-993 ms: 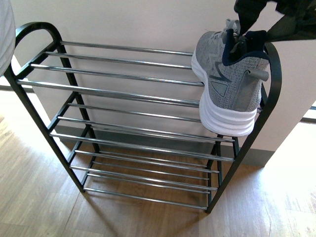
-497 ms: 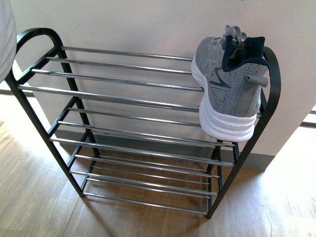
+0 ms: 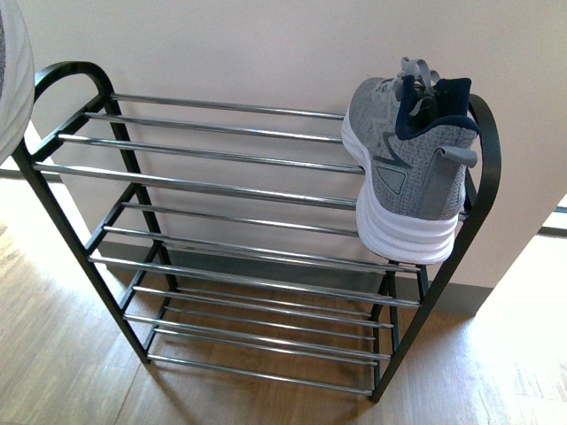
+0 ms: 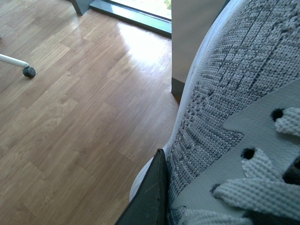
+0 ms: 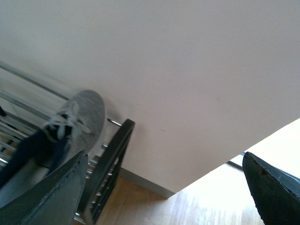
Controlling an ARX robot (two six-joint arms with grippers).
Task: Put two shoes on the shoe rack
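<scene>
Left hand (image 4: 187,204) grips sneaker (image 4: 243,70); right hand (image 5: 164,155) gapes wide.

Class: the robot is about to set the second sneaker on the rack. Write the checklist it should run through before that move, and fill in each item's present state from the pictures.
1. First sneaker rests on the top tier of the rack, at its right end: ok, though the heel overhangs the front rod.
2. Second sneaker is in the left pincer, off the floor: ok.
3. Top tier is free to the left of the first sneaker: ok.
4. Right pincer is open, holds nothing and is away from the rack: ok.
5. Firmness of the left grip: cannot tell.
</scene>
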